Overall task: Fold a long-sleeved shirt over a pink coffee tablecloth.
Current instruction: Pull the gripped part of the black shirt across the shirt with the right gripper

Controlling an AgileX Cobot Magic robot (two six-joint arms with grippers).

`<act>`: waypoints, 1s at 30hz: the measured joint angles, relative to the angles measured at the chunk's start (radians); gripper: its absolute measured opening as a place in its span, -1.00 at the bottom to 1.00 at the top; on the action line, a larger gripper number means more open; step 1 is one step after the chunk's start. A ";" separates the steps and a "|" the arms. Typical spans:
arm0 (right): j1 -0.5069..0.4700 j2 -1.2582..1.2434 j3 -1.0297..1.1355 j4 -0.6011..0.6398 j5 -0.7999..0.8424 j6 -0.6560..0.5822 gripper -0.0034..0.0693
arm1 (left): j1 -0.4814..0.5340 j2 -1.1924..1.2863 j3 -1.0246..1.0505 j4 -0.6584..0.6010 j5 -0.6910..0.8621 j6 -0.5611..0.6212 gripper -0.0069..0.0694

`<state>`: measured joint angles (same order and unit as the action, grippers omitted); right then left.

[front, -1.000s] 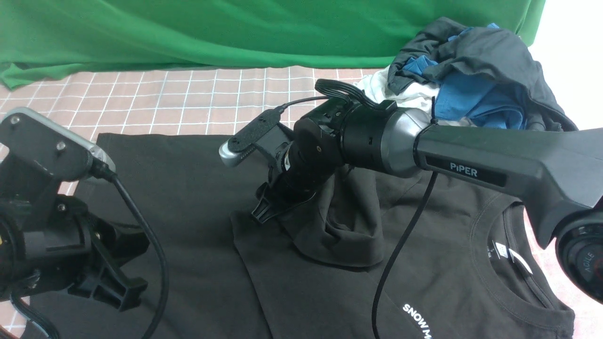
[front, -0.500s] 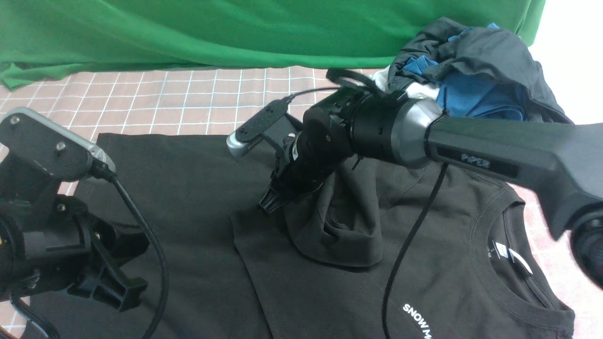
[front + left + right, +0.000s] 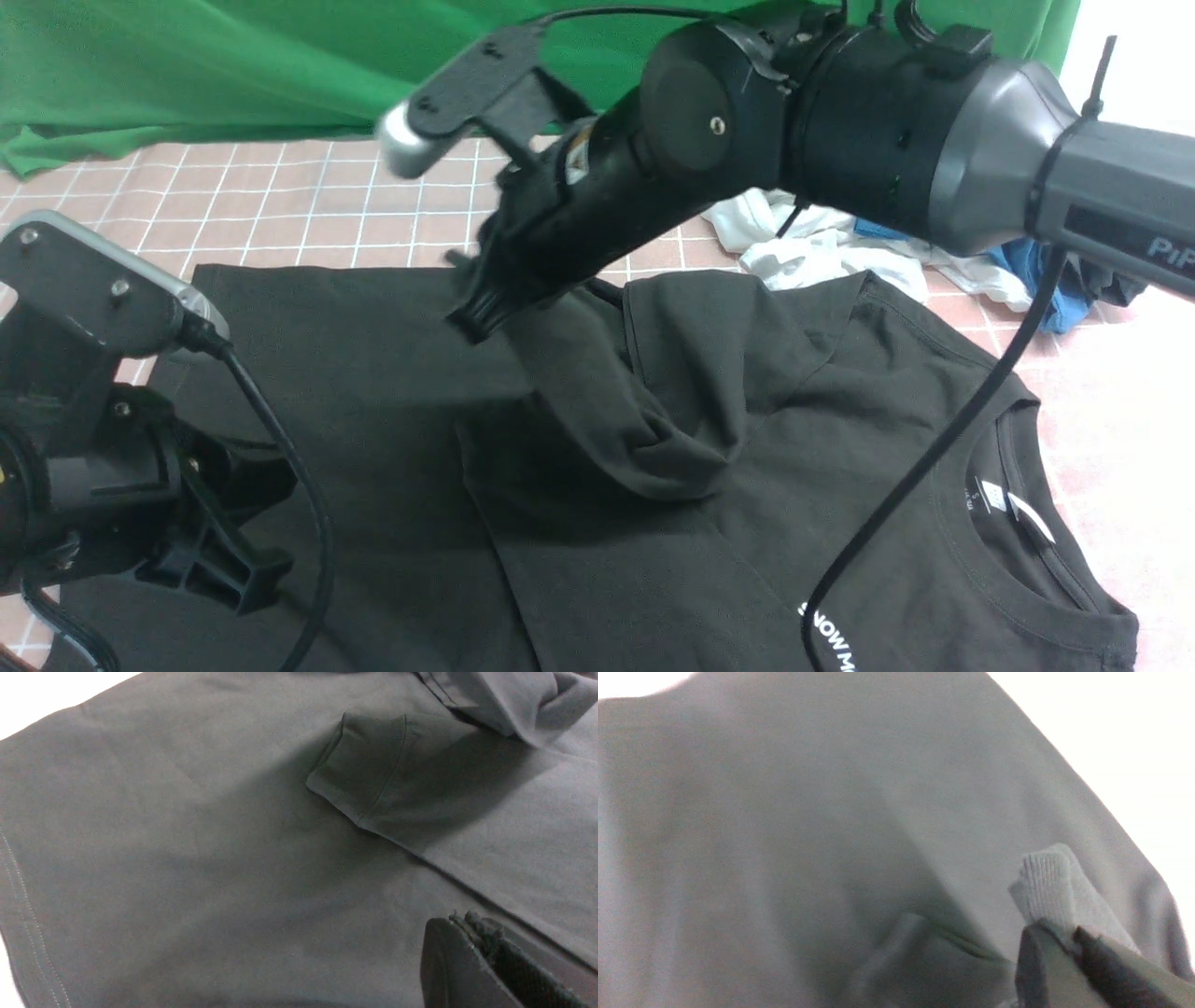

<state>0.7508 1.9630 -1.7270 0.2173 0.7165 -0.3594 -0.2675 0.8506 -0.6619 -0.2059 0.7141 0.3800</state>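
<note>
The black shirt lies spread on the pink checked tablecloth that covers the counter. The right fingers are clamped on the end of one sleeve and hold it in the air, well away from the collar. In the right wrist view the ribbed cuff sticks out between the closed fingers. The left fingers are together and hold nothing; they hang well above the shirt's body, far from the collar.

I judge that the step is to lay this sleeve straight across the body. The sleeve sags in a soft bunch where it meets the shirt, so a gentle pull away from the collar should take out the slack first. Too strong a pull can drag the shoulder and wrinkle the cloth near the collar. The grip is only on the cuff edge, so slow motion is safer. It is better to lower the cuff onto the shirt before letting go.
</note>
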 joint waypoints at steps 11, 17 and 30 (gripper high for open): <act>0.091 0.000 0.001 0.131 0.015 -0.238 -0.72 | 0.000 -0.147 0.000 -0.020 -0.015 0.020 -0.77; 0.141 0.000 0.001 0.143 0.053 -0.302 -0.72 | 0.000 -0.243 0.000 -0.021 -0.015 0.028 -0.77; 0.157 -0.088 -0.013 0.142 0.071 -0.310 -0.72 | 0.000 -0.283 0.000 0.006 -0.015 0.036 -0.77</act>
<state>0.9075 1.8746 -1.7404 0.3596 0.7872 -0.6698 -0.2675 0.5673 -0.6619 -0.2000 0.6993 0.4164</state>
